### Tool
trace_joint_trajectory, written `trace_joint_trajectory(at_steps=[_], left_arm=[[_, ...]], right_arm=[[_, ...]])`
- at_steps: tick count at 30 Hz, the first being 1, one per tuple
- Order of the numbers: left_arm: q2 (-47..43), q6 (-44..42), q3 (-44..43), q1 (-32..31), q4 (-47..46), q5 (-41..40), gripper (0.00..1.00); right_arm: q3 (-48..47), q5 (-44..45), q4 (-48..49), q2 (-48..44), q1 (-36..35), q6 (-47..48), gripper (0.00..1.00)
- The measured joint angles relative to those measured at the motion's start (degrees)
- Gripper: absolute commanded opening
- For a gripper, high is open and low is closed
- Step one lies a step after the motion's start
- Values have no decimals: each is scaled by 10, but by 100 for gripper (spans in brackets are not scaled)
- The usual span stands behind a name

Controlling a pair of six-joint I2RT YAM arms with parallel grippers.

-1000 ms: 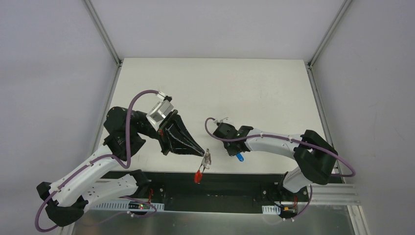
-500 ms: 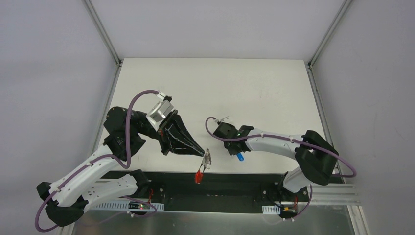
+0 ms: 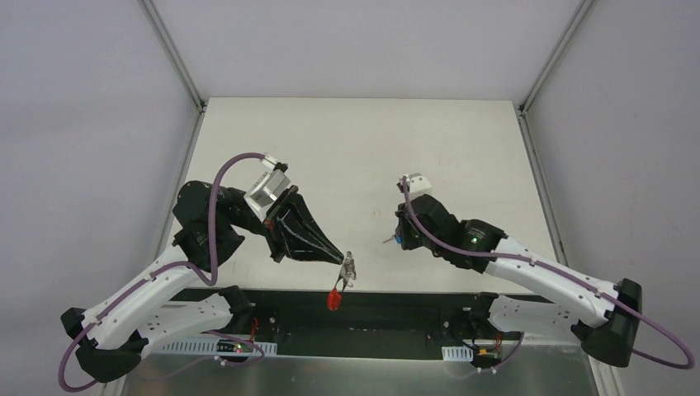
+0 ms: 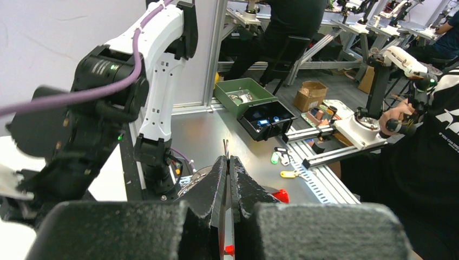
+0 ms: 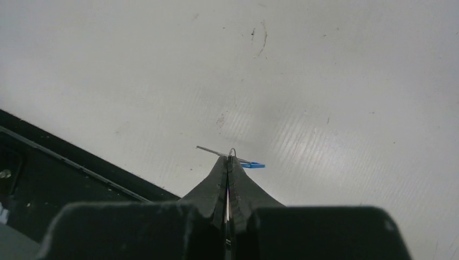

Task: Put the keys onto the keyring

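Note:
My left gripper (image 3: 347,262) is shut on the keyring (image 3: 350,269), a bunch of thin silver rings held near the table's front edge. Its red strip (image 3: 334,297) hangs below, over the black rail. In the left wrist view a wire loop (image 4: 225,146) sticks out past the closed fingertips and the red strip (image 4: 280,195) shows to the right. My right gripper (image 3: 397,241) is shut on the keys, held above the table to the right of the keyring. In the right wrist view the grey key (image 5: 208,149) points left and the blue tag (image 5: 254,165) pokes out right of the gripper (image 5: 228,157).
The white table (image 3: 363,157) has metal frame posts at its back corners. A black rail (image 3: 396,301) runs along the front edge between the arm bases. The left wrist view looks off the table toward the right arm's base (image 4: 154,157) and bins (image 4: 254,105) beyond.
My right gripper shut on the keys at the front edge and lifted them. The right arm swung round, its wrist now farther back and right. The left arm and keyring stayed still.

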State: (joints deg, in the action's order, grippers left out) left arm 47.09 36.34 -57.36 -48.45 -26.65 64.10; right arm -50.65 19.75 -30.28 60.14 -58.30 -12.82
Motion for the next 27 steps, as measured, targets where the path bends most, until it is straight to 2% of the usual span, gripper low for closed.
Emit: trace_joint_trajectory(at_steps=[5, 13, 27], left_arm=[[0, 0, 0, 0, 0, 0, 0], [-2, 0, 0, 0, 0, 0, 0], [1, 4, 0, 0, -5, 4, 0]], right_arm=[[0, -33, 2, -83, 1, 11, 0], [-15, -138, 20, -194, 1, 55, 0], [-169, -342, 17, -172, 1, 138, 0]])
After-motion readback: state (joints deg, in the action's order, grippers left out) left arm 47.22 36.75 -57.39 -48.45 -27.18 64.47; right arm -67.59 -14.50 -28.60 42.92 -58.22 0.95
